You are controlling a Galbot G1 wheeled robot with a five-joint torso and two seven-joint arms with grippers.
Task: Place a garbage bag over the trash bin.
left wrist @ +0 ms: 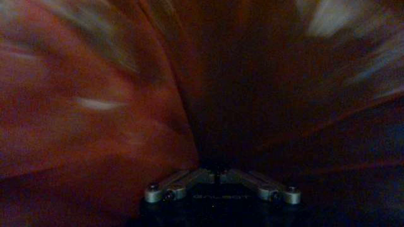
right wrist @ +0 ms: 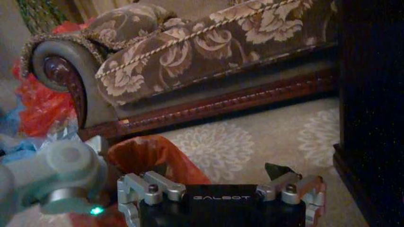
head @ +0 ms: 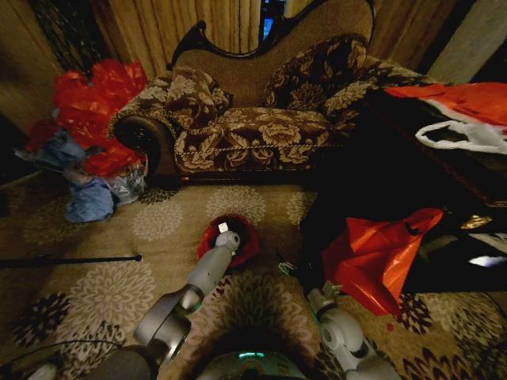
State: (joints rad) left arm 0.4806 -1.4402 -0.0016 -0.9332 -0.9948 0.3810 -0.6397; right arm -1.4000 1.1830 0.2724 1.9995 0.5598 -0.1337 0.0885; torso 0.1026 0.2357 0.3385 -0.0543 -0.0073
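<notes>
Inside garbage bag (left wrist: 94, 118): left gripper (left wrist: 218, 176).

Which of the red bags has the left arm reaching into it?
The garbage bag on the carpet before the sofa; the heap and the orange bag lie apart.

Garbage bag (head: 207, 236) thin glossy red plastic; sofa (head: 253, 127) woven floral cloth, matt, with polished wood trim; carpet (head: 87, 277) beside sofa matt pile.

Light: dim, warm indoor glow
Shadows: deep around the dark cabinet (head: 412, 170)
Blur: left wrist view smeared
</notes>
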